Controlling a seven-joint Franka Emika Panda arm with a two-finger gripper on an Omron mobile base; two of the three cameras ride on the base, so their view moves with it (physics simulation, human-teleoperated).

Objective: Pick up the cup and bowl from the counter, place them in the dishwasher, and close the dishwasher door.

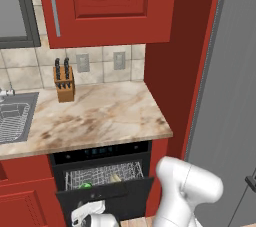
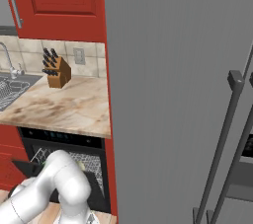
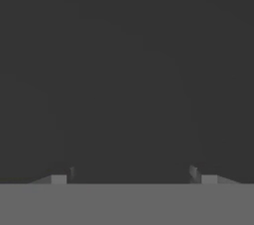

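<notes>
Gripper (image 3: 131, 177) fingertips stand spread wide, facing a flat dark surface close ahead, nothing between them. Dishwasher door (image 1: 102, 196) hangs partly open below the worktop (image 1: 95, 116) front edge; cup (image 1: 86, 186) and bowl (image 1: 116, 177) sit in the rack.

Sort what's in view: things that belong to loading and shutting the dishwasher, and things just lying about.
Job:
cup, in the rack
bowl, in the rack
dishwasher
dishwasher door, partly open
counter

Lying about:
knife block
sink
wall outlets
</notes>
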